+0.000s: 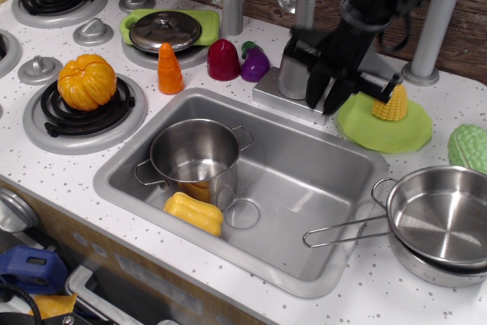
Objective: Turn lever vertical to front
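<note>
My pincer [326, 100] hangs at the faucet body's [293, 74] four o'clock, fingers apart. The lever is hidden behind my pincer; contact cannot be told

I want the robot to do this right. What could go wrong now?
The gripper hides the lever, so its hold can't be checked; it might slip off. The corn on the green plate sits right beside the gripper and could get knocked. Pulling forward and down, the gripper might bump the sink rim.
</note>
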`<move>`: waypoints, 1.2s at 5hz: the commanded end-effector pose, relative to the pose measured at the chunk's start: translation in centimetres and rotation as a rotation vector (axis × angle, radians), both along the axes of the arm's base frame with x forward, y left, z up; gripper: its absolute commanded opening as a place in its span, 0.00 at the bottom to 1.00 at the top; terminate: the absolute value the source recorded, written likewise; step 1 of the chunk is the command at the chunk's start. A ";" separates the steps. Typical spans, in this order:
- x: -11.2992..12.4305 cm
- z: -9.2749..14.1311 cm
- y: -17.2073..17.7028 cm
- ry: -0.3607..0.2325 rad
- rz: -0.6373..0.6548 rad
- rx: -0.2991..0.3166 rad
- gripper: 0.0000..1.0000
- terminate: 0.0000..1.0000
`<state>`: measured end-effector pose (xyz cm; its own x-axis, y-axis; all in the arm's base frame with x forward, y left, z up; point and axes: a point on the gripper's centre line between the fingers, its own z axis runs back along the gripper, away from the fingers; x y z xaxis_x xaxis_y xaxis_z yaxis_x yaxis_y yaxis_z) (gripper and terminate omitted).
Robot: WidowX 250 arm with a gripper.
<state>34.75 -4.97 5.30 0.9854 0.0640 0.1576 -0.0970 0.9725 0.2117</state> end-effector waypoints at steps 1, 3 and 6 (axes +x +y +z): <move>0.9 0.4 0.9 -0.099 -0.031 -0.022 0.00 0.00; 1.7 1.5 1.8 -0.076 -0.077 -0.031 1.00 0.00; 1.7 1.5 1.8 -0.076 -0.077 -0.031 1.00 0.00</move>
<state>35.72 -2.90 4.97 0.9843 -0.0038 0.1764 -0.0300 0.9816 0.1885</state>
